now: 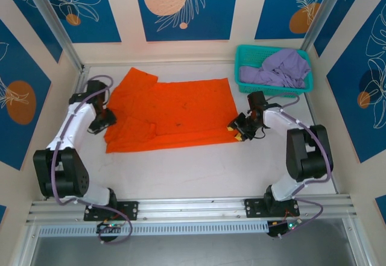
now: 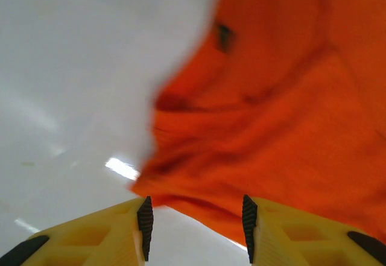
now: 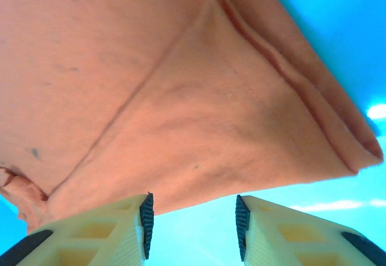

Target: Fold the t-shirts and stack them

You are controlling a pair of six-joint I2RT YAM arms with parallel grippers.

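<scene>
The orange t-shirt (image 1: 175,112) lies spread on the white table, partly folded, its front strip doubled over. The lavender t-shirt (image 1: 277,70) is bunched inside the teal basket (image 1: 274,90) at the back right. My left gripper (image 1: 104,121) sits at the orange shirt's left edge. In the left wrist view this gripper (image 2: 196,218) is open, and the blurred hem of the shirt (image 2: 271,109) lies just ahead of its tips, unpinched. My right gripper (image 1: 236,128) is at the shirt's front right corner. It (image 3: 193,218) is open too, with the folded cloth (image 3: 181,97) just beyond its pads.
The table's near half (image 1: 193,175) is bare white surface. Walls with blue panels close in the back and both sides. The basket stands close behind my right arm.
</scene>
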